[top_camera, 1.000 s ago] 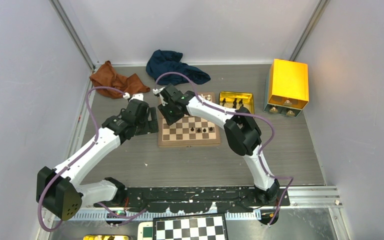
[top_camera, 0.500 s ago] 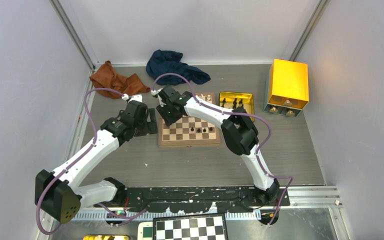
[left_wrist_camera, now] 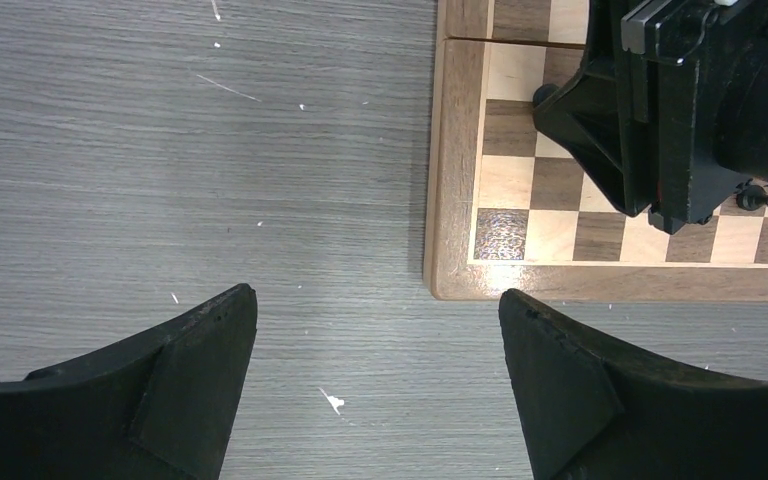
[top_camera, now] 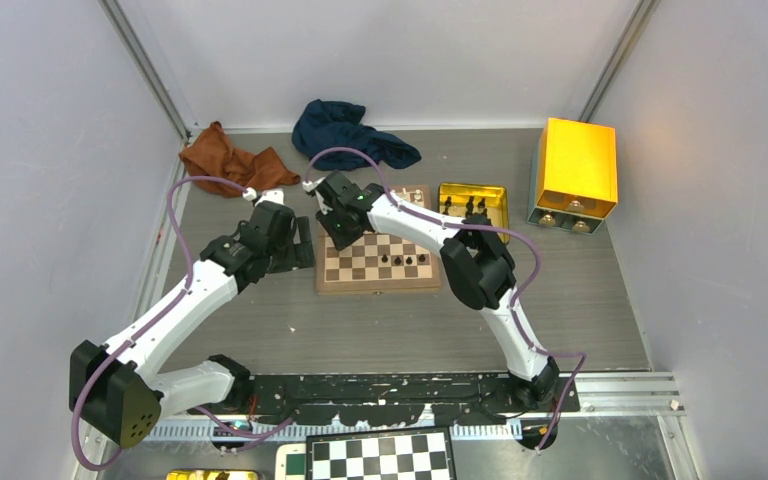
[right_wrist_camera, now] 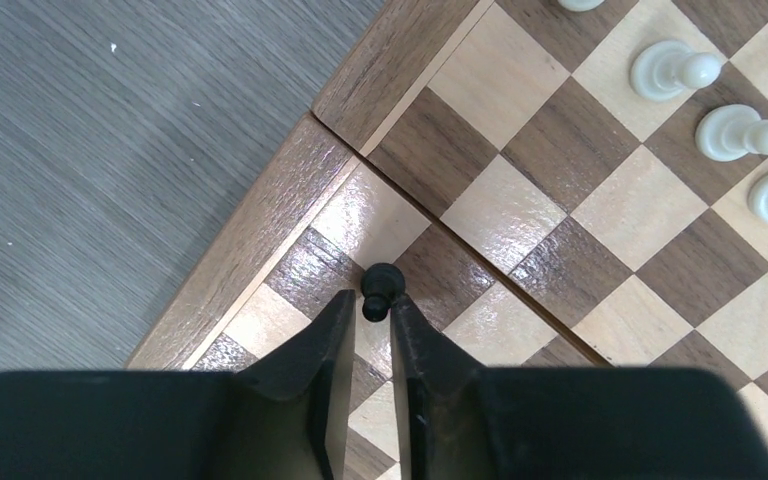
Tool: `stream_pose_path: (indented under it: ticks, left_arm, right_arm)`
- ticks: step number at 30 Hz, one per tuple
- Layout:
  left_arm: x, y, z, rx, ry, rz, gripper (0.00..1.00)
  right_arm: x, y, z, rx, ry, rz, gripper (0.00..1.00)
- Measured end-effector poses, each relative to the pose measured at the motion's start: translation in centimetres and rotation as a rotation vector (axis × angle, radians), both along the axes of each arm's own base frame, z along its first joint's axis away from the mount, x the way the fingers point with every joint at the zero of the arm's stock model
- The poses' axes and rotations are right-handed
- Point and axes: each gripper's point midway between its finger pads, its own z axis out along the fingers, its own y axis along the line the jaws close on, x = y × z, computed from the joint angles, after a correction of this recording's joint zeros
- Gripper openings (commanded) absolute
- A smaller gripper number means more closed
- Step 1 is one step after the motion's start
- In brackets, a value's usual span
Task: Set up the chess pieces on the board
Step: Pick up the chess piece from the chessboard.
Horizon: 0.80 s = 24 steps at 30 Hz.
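Right end effector (right_wrist_camera: 371, 300) closed on pawn (right_wrist_camera: 382, 284); grey table (top_camera: 380, 330), white walls (top_camera: 410, 60).

The board (top_camera: 377, 258) lies mid-surface (top_camera: 360, 330). Near the middle of its left edge, a chess piece (right_wrist_camera: 383, 280) is pinched between the right gripper's (right_wrist_camera: 372, 303) fingers (right_wrist_camera: 322, 355). The left gripper (left_wrist_camera: 375, 370) hangs just left of the board. A tray (top_camera: 472, 190) lies just right of the board's far half, with a box (top_camera: 577, 170) farther right.
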Motion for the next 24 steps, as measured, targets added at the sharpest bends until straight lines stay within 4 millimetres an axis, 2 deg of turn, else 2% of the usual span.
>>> stream_pose_path:
  ticks: [6,15,24]
  left_arm:
    - [0.0,0.1,0.0,0.001,-0.002,0.002,0.92]
    - [0.0,0.1,0.1,0.000,-0.003,0.002,0.91]
    - [-0.1,0.1,-0.2,0.001,0.004,0.001,0.91]
  right_arm:
    - [0.2,-0.1,0.0,-0.005,-0.009,-0.002,0.09]
    - [0.7,-1.1,-0.2,-0.039,-0.051,-0.025,0.03]
    - [-1.8,-5.0,-0.1,-0.103,-0.050,-0.056,0.02]
